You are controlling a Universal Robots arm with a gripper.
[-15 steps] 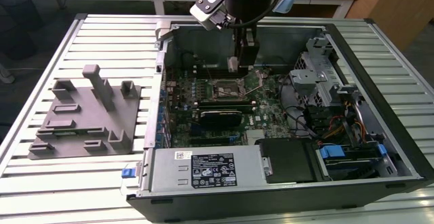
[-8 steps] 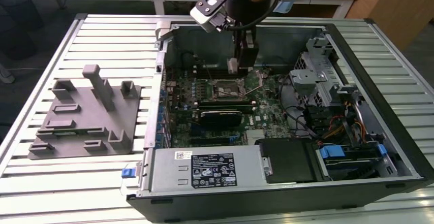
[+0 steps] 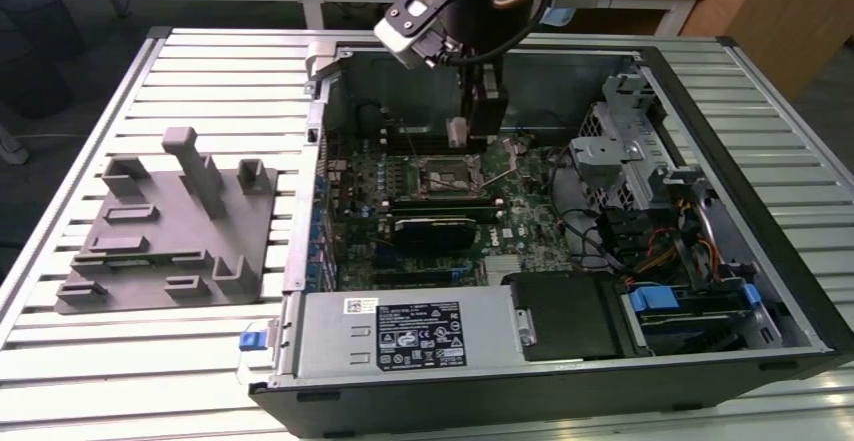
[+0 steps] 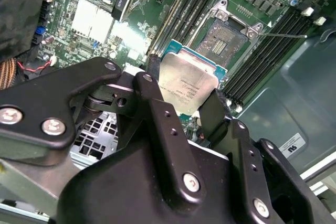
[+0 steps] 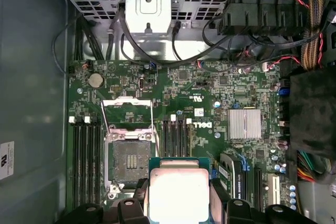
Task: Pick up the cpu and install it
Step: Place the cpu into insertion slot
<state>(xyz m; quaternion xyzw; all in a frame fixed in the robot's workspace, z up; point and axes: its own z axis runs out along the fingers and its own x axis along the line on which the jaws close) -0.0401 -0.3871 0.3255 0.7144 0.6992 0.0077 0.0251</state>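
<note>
Slatted metal table [image 3: 200, 71], open PC case [image 3: 534, 401] on top. Holding cpu [image 4: 189, 85] clamped in gripper [image 4: 185, 92], above motherboard [image 5: 210, 93], just beside empty socket [image 5: 128, 161]. Socket frame flipped open. Pick done; not yet seated or latched. Grey fixture [image 3: 160, 231] at exterior view's left, well apart.

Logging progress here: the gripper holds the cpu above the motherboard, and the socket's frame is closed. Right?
Not quite. The gripper does hold the cpu above the motherboard, but the socket has its frame flipped open, contacts bare, as the first wrist view shows.
</note>
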